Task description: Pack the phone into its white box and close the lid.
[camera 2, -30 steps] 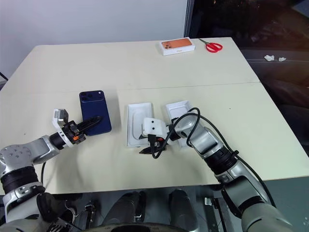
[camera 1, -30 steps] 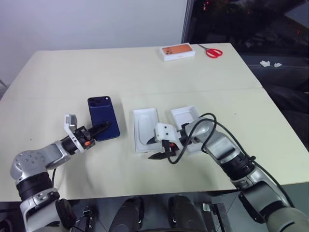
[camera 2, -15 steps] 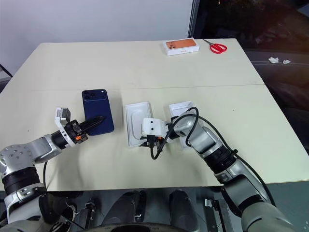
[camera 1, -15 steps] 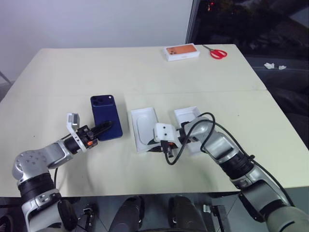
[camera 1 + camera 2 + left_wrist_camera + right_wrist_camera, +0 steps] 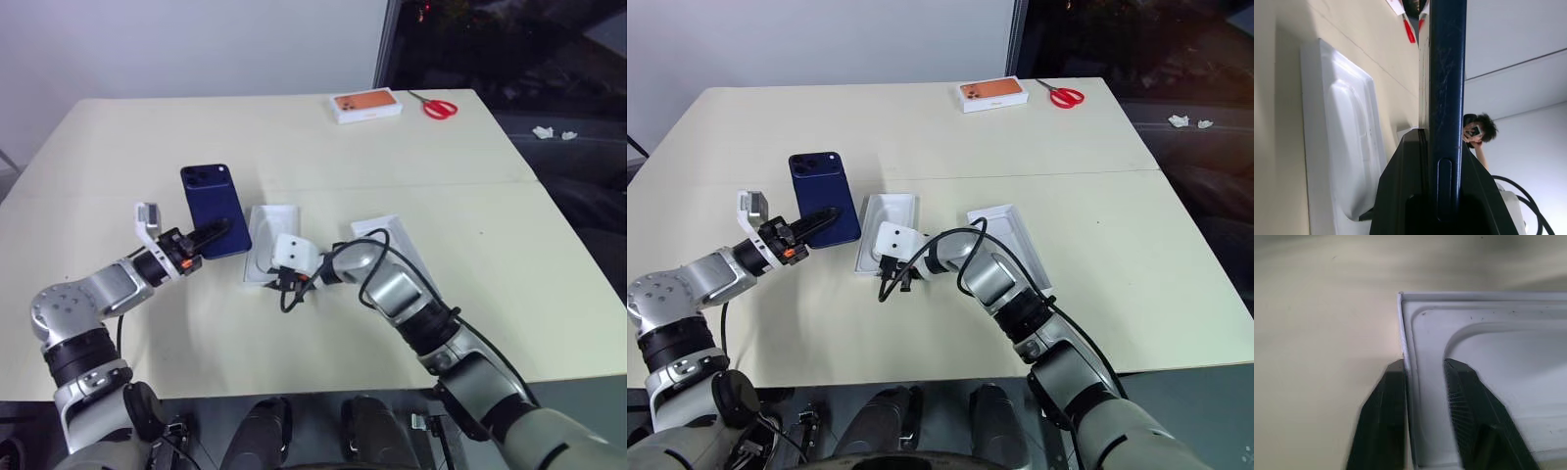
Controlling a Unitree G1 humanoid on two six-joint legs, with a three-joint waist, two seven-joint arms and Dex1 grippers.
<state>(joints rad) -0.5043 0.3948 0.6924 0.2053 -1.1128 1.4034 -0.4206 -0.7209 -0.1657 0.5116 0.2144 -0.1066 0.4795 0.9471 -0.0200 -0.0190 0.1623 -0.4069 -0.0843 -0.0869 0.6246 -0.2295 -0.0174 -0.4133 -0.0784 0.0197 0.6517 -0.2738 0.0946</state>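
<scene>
Since a second ago the white tray (image 5: 887, 211) with the oval hollow has slid away from the lid (image 5: 1014, 235). It lay just beside the lid then, and now it is well apart from it and close to the phone (image 5: 216, 210). The right gripper (image 5: 1422, 364) has travelled with the tray. Its fingers stand apart astride the tray's side wall near a corner, with one finger against the outside and the other inside the rim, a little clear of the wall. The left gripper (image 5: 217, 233) remains clamped on the phone's near edge, and the dark blue phone has risen and come nearer. Its lower corner is now just beside the middle of the tray's left side, with the camera end pointing away from the tray. The right arm's white camera housing (image 5: 292, 253) and a black cable loop lie over the tray's near end and hide it. I cannot tell whether the box base sits under the tray. The lid lies open side up on the table (image 5: 245, 137). Far beyond the tray, at the table's back edge, are an orange-topped box (image 5: 366, 105) and red scissors (image 5: 435, 105). A person (image 5: 1476, 129) stands in the background.
</scene>
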